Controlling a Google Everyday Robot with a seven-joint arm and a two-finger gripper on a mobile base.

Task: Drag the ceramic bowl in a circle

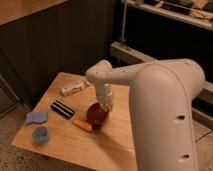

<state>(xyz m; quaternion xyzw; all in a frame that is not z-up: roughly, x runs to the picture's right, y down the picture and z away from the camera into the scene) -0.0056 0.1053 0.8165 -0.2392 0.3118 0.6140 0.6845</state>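
Camera view, single frame, inspected for placement and hold.

Your gripper (105,106) stands low over the middle of the table (115,150), pointing straight down from the arm (102,80). It meets the ceramic bowl (97,115) at the bowl's far right rim. Its fingers are drawn together, and by appearance they pinch the bowl's wall. A grip at the rim rather than the centre suits a drag, but the bowl is held up off the wood and follows wherever the rim is led.

The bowl is upright, near the table's centre. Note the carrot (82,124) — it lies just beside the bowl's near left side, on the wood below it.

Other items lie to the left:
- black bar (62,109), near the bowl but apart from it
- white packet (74,88), towards the far edge
- blue sponge (36,117) and light-blue cup (40,134), well apart at the left corner

Judgement: the bowl is being carried above the table; the drag is not finished. Your free room lies to the right and towards the near edge — the left arc is the tight one. If you sweep wide there with the bowl down on the wood, expect the bowl to shove the carrot, and possibly the black bar. Keep the circle small and the grip steady, or the glossy rim may slip from the hold.
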